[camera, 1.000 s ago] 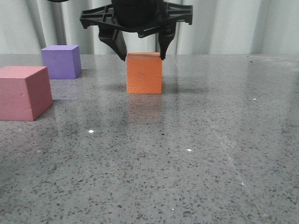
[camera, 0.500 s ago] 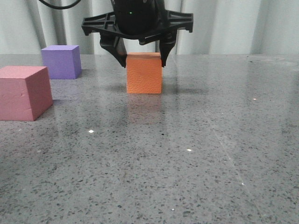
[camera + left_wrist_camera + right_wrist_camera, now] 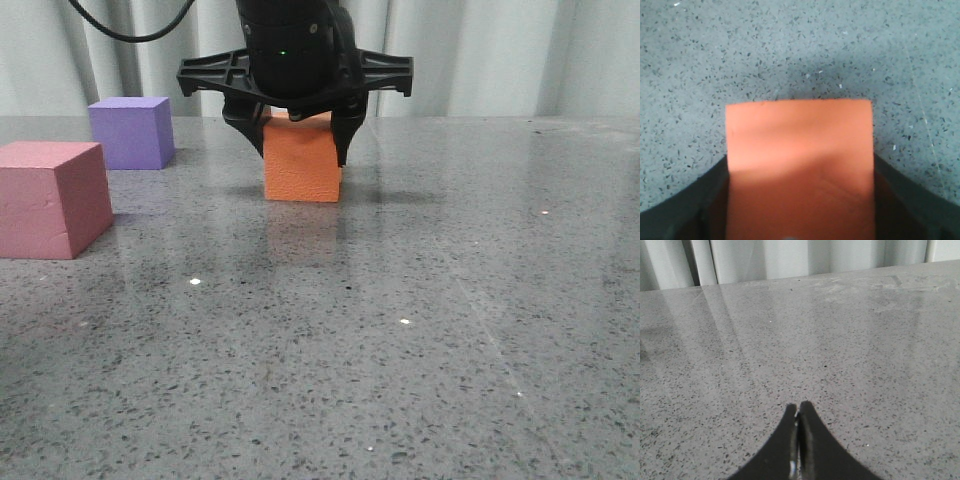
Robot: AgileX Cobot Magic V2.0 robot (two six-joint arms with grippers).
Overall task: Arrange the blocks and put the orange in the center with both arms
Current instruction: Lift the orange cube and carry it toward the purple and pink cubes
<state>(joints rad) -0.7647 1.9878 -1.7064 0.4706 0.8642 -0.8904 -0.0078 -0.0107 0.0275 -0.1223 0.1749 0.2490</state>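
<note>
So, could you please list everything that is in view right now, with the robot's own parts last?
Orange cube: one, orange, on the table, centre-back, between the left tool's fingers.
Purple cube: one, purple, back left.
Pink-red cube: one, dusty pink-red, left edge, nearer the camera.
Table: one, grey speckled.
Curtain: pale, behind the table.
Cable: one, black, upper left.
Left tool: black, closing on the orange cube.
Right tool: black, shut, empty, over bare table.
</note>
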